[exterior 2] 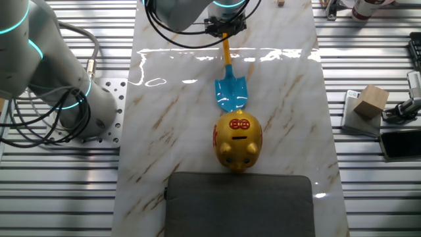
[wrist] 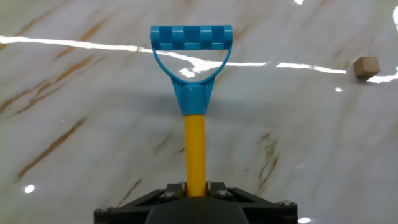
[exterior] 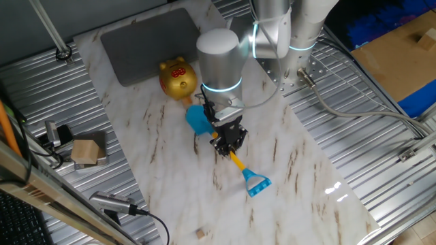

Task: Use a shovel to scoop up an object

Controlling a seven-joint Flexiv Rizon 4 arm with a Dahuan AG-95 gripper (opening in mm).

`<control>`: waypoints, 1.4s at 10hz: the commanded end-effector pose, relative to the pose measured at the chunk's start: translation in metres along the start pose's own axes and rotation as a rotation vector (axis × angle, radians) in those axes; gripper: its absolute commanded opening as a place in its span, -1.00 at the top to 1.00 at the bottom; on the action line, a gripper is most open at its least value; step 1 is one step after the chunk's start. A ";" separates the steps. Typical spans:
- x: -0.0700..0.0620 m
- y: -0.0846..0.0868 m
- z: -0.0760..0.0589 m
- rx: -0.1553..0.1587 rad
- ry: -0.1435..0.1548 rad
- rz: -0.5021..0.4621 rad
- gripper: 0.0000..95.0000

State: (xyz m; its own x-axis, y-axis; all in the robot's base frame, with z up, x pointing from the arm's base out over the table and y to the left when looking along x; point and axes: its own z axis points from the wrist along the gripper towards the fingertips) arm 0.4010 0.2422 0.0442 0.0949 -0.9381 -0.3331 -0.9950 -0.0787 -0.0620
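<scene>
On the marbled tabletop (exterior: 300, 163) the arm's gripper (exterior: 228, 143) has its fingers clamped on the yellow shaft of the shovel (exterior 2: 230, 89), about midway along; the hand view shows the shaft running straight out between the two black fingers (wrist: 158, 198) to the blue D-shaped end. The blade lies close to the gold pig bank (exterior 2: 238, 139), the only vessel-like thing here; it has a coin slot on top, and nothing can be seen of its inside. The tiny wooden cube (wrist: 365, 66), the object to be scooped, sits alone near the tabletop's edge, well apart from the blade and off beyond the handle end. That suggests the main risk: the blade points away from the cube, so the shovel must be swung round, and the thin, smooth shaft could twist or slip in the grip. The blade could also knock the pig, or nudge the light cube off the edge rather than slide under it.
</scene>
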 end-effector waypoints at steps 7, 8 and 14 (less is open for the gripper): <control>-0.004 -0.003 -0.006 0.002 -0.061 0.006 1.00; -0.004 -0.004 -0.006 0.004 -0.069 0.004 1.00; 0.000 -0.002 -0.010 0.002 -0.066 -0.009 1.00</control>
State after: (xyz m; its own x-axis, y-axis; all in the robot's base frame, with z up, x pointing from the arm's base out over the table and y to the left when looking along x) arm 0.4025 0.2399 0.0535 0.1061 -0.9122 -0.3958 -0.9940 -0.0871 -0.0655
